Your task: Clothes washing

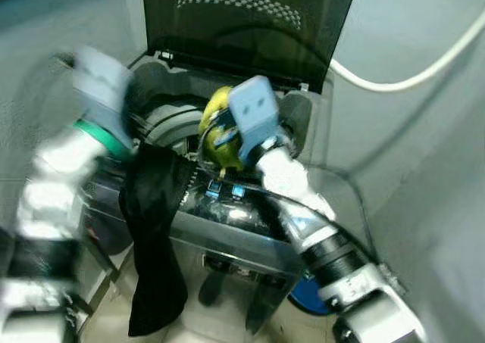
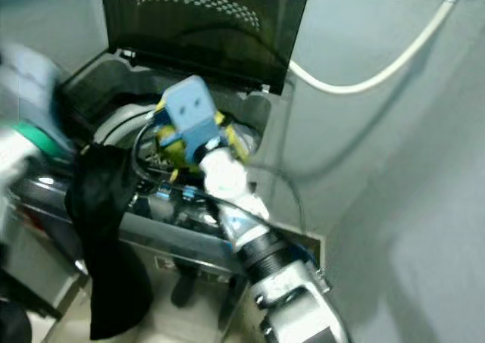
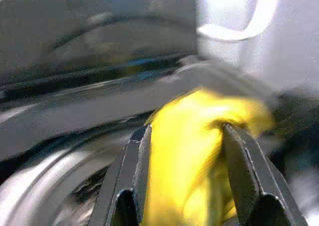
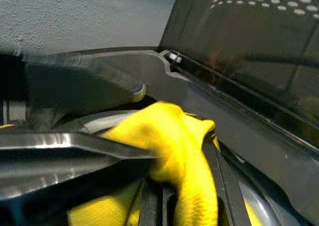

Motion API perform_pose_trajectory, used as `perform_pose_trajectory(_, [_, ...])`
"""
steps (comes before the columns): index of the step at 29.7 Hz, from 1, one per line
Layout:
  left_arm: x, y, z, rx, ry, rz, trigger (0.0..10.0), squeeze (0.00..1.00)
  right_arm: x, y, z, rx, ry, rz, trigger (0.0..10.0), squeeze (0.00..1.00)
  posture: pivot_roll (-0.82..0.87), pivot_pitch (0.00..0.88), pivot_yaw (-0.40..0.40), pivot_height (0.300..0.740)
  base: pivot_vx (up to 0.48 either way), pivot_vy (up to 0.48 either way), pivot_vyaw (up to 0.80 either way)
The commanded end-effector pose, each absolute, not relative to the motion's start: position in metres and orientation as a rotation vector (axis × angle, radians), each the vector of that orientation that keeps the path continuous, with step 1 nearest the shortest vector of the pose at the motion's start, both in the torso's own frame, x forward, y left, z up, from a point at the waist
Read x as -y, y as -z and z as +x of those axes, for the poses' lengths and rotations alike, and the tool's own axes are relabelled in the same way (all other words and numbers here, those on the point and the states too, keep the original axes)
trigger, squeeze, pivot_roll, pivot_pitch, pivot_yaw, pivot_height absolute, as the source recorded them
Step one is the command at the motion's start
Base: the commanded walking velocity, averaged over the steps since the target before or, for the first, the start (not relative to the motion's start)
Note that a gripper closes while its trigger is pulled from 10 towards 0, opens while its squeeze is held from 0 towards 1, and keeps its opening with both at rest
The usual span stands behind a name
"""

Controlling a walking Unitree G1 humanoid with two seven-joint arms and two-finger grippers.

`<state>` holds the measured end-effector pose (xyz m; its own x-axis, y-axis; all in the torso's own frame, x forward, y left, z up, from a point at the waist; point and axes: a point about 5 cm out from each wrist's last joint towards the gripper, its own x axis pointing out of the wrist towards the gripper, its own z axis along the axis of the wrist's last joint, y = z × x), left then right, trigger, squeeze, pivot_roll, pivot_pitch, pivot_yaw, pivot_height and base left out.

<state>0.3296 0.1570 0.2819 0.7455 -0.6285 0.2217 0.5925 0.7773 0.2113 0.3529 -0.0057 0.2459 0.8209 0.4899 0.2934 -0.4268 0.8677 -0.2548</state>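
A top-loading washing machine (image 1: pixel 235 241) stands with its dark lid (image 1: pixel 242 25) raised. My right gripper (image 1: pixel 216 135) is shut on a yellow cloth (image 1: pixel 227 155) just above the drum opening (image 1: pixel 170 120); in the right wrist view the yellow cloth (image 4: pixel 184 156) bunches between the fingers. A black garment (image 1: pixel 155 229) hangs over the machine's front edge, down toward the floor. My left arm is blurred at the left, above the drum's left side. My left gripper (image 3: pixel 185 131) has its fingers apart, with the yellow cloth (image 3: pixel 184 151) in the gap; I cannot tell whether they touch it.
A white hose (image 1: pixel 409 82) runs along the grey wall at the right. A blue object (image 1: pixel 307 297) lies on the floor beside the machine, under my right arm. Walls close in on the left and right.
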Motion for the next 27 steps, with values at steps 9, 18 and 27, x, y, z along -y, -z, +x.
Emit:
perform_pose_trajectory(9, [-0.137, -0.296, 0.297, 0.369, 0.805, 0.041, 10.0, 0.00, 0.030, -0.273, 0.346, 0.374, -0.656, 0.124, 10.0, 1.00, 0.14, 0.014, 0.025, 0.740, 0.000, 0.000, 0.00])
perform_pose_trajectory(18, [-0.152, -0.285, 0.286, 0.292, 0.783, 0.065, 10.0, 0.00, 0.031, -0.260, 0.330, 0.355, -0.880, -0.115, 10.0, 0.00, 0.13, 0.018, 0.026, 0.740, 0.000, 0.000, 0.00])
perform_pose_trajectory(27, [-0.149, -0.276, 0.274, 0.253, 0.765, 0.051, 10.0, 0.00, 0.031, -0.250, 0.340, 0.304, -0.775, -0.232, 10.0, 1.00, 0.15, 0.026, 0.007, 0.740, 0.000, 0.000, 0.00])
